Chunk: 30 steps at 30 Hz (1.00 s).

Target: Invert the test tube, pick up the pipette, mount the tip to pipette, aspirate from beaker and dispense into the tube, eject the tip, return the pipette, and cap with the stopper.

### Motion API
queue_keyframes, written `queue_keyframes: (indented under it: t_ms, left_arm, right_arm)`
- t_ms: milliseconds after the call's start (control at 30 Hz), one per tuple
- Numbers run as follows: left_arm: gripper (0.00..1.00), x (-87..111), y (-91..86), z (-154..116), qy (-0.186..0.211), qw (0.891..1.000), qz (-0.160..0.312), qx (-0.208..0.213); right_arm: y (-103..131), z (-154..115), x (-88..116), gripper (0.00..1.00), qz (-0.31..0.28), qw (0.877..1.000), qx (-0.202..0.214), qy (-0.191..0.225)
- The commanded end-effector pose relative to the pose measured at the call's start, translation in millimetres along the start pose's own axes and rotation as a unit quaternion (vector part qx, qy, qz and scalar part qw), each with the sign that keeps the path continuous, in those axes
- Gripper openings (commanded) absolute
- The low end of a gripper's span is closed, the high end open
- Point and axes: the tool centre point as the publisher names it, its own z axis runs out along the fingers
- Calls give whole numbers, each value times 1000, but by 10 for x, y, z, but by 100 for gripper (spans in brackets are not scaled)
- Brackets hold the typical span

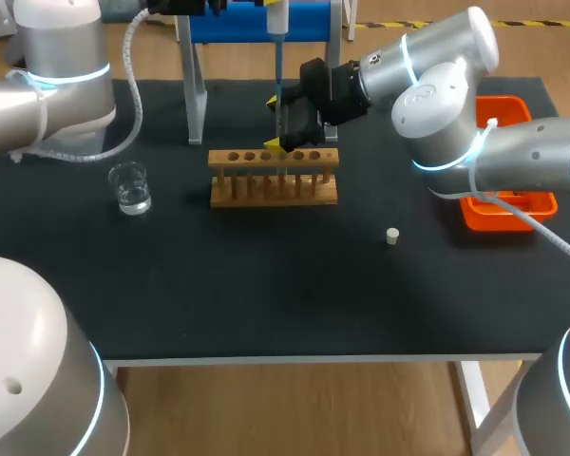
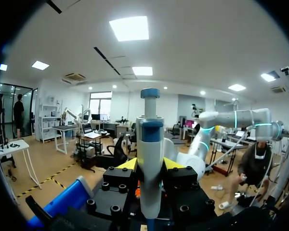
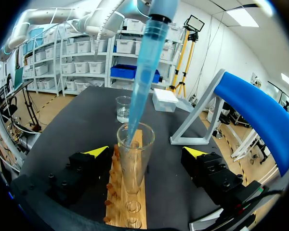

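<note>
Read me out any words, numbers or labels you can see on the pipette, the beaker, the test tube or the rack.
No text can be read on any of them.
pipette: no print shows on its body.
beaker: any markings are too small to tell.
test tube: no markings show.
wooden rack: no label or numbers show.
</note>
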Motion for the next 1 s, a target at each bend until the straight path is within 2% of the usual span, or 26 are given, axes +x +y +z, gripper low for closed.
queue_keyframes:
  t_ms: [33, 333, 1000]
  left_arm:
    - [0, 23, 3, -21, -5, 1000, 2, 1]
    - [0, 9, 42, -53, -13, 1000, 15, 19]
    - [0, 10, 153, -10, -10, 1000, 17, 17]
  right_arm:
    - [-1, -1, -4, 100, 0, 1000, 1, 1]
    - [-1, -1, -4, 100, 0, 1000, 1, 1]
    - [-1, -1, -4, 100, 0, 1000, 1, 1]
